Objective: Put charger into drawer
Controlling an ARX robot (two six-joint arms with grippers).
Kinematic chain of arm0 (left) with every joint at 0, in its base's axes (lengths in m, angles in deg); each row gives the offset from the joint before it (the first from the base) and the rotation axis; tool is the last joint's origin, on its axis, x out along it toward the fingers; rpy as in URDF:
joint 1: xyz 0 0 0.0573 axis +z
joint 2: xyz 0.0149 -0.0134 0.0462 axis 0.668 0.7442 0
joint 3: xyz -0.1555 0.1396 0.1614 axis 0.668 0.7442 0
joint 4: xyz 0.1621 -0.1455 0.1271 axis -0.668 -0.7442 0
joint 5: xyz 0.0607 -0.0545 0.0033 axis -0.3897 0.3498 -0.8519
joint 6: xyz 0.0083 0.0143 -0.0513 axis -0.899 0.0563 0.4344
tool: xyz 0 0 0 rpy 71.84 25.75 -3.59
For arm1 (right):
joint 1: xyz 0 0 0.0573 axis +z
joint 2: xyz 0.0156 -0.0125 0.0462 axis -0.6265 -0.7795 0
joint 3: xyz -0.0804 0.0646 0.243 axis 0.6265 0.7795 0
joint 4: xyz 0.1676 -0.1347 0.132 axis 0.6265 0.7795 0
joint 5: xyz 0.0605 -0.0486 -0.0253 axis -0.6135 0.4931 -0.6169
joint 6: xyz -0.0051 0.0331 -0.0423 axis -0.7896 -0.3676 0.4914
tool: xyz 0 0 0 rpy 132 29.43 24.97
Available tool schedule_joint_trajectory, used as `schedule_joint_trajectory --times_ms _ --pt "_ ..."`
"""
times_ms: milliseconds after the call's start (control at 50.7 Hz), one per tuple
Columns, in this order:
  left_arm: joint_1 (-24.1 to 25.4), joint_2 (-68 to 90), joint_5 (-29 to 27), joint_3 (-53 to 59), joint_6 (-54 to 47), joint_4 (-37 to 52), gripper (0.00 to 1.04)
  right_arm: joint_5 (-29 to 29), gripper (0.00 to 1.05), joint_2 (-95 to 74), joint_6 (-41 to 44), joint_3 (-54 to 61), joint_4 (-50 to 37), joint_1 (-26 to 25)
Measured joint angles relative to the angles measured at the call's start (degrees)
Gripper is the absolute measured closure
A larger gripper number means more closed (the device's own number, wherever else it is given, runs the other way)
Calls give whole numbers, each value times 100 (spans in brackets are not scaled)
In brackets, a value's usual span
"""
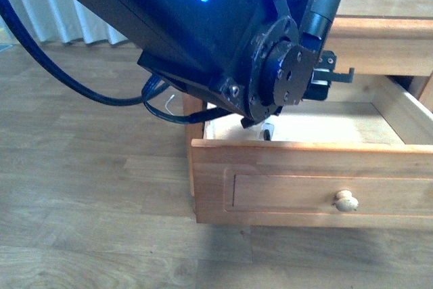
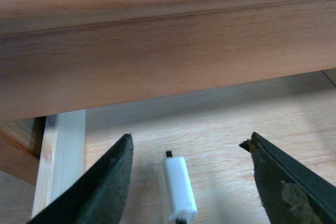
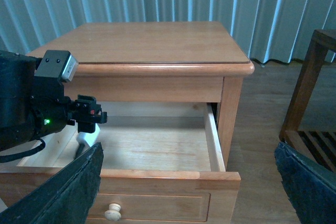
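Note:
The drawer (image 1: 284,181) of the honey-brown cabinet is pulled out, with its pale knob (image 1: 346,200) facing me. My left gripper (image 2: 188,141) is open and reaches down into the drawer at its left end. The charger's white cube (image 2: 177,190) lies on the pale drawer floor between the two spread fingers, touching neither. Its short black ends are in view. A bit of the charger shows under the left arm in the front view (image 1: 268,130) and in the right wrist view (image 3: 86,139). My right gripper (image 3: 188,150) is open and empty, in front of and above the drawer front (image 3: 157,174).
The cabinet top (image 3: 152,40) overhangs the back of the drawer, just above my left gripper. A dark wooden piece of furniture (image 3: 310,87) stands to the cabinet's right. A thin white cord (image 1: 169,103) hangs by the cabinet's left side. Wood floor lies all around.

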Motion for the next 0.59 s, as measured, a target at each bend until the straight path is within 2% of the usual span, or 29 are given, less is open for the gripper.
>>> schedule_joint_trajectory --times_ms 197,493,591 --pt "92 -702 -42 686 -37 334 5 0 8 0 0 0 0 0" --pt "632 -2850 24 2277 -264 815 6 0 8 -2 0 0 0 0" --pt "907 -4002 74 3254 -321 852 6 0 8 -2 0 0 0 0"
